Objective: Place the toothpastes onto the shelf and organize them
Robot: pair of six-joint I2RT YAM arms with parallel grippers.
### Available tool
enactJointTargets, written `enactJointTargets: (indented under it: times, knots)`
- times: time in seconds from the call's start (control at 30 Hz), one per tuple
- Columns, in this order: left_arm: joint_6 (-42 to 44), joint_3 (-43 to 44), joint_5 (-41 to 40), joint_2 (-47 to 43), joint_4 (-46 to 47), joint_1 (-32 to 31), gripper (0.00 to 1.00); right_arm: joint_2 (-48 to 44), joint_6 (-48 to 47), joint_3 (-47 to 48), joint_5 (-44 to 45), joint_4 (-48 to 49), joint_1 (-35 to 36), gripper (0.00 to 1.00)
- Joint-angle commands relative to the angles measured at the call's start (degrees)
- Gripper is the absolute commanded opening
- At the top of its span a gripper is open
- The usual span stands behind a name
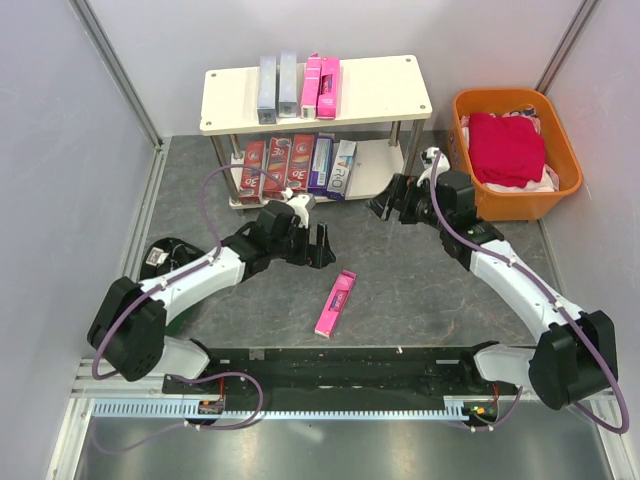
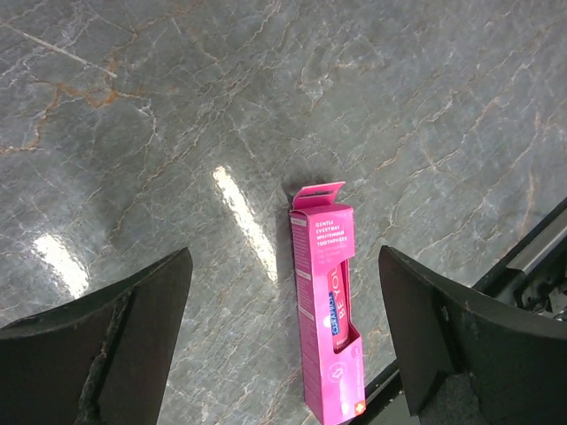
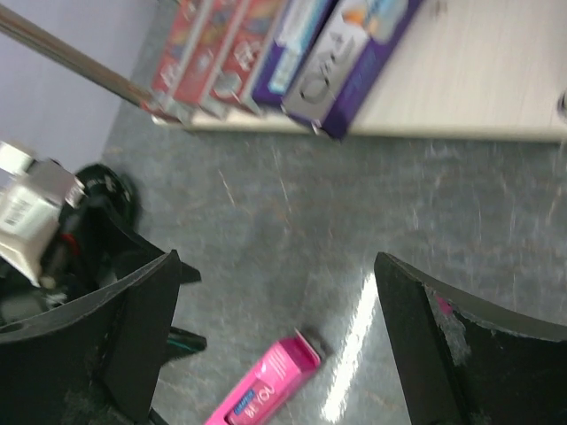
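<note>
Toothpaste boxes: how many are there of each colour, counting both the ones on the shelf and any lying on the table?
Pink cartons: 3
Red cartons: 3
Silver-grey cartons: 2
Purple carton: 1
White carton: 1
Total: 10

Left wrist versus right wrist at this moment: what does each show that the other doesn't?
Only the left wrist: nearly the whole pink carton from above, end flap open and lettering readable, plus the black base rail.

Only the right wrist: the shelf's lower board holding red cartons and purple-sided cartons, a metal leg, and the left arm.

Both: that pink carton lying loose on the grey table, framed by open fingers of the left gripper or the right gripper.
</note>
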Motion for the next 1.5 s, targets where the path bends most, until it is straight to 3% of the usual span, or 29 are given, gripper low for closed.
enactJointTargets:
  times: [0.0, 0.43, 0.57, 0.8, 0.93, 1.03, 1.07, 1.17, 1.47]
  knots:
    - [2.63, 1.89, -2.57, 1.64, 0.3, -1.98, 0.91, -1.15, -0.6, -3.22, 0.17, -0.54, 0.82, 0.98]
    - [4.3, 4.7, -6.78, 10.6, -2.69, -12.08, 0.83, 0.52, -0.43, -4.72, 0.43, -0.28, 1.34, 0.98]
    - [3.25, 6.9, -11.17, 14.29, -4.53, -16.12, 0.82, 0.7, -0.34, -4.8, 0.34, -0.37, 1.34, 0.98]
    - [0.79, 13.31, -25.85, 22.73, -9.89, -21.58, 0.77, 0.61, -0.43, -4.8, 0.34, -0.54, 1.34, 0.98]
    - [-1.49, 16.74, -33.31, 27.21, -14.72, -23.25, 0.66, 0.52, -0.52, -4.8, 0.43, -0.54, 1.43, 0.98]
    - [-2.55, 18.59, -35.25, 29.5, -16.66, -23.17, 0.59, 0.61, -0.78, -4.72, 0.52, -0.72, 1.34, 0.98]
    - [-2.64, 18.94, -35.35, 29.5, -17.19, -23.25, 0.52, 0.61, -0.87, -4.8, 0.52, -0.89, 1.34, 0.98]
    - [-2.73, 18.95, -35.61, 27.84, -17.19, -23.25, 0.42, 0.7, -0.87, -4.8, 0.61, -0.89, 1.34, 0.98]
    - [-1.76, 19.47, -33.07, 21.16, -15.79, -20.45, 0.33, 0.35, -0.78, -4.89, 0.25, -0.89, 1.34, 0.98]
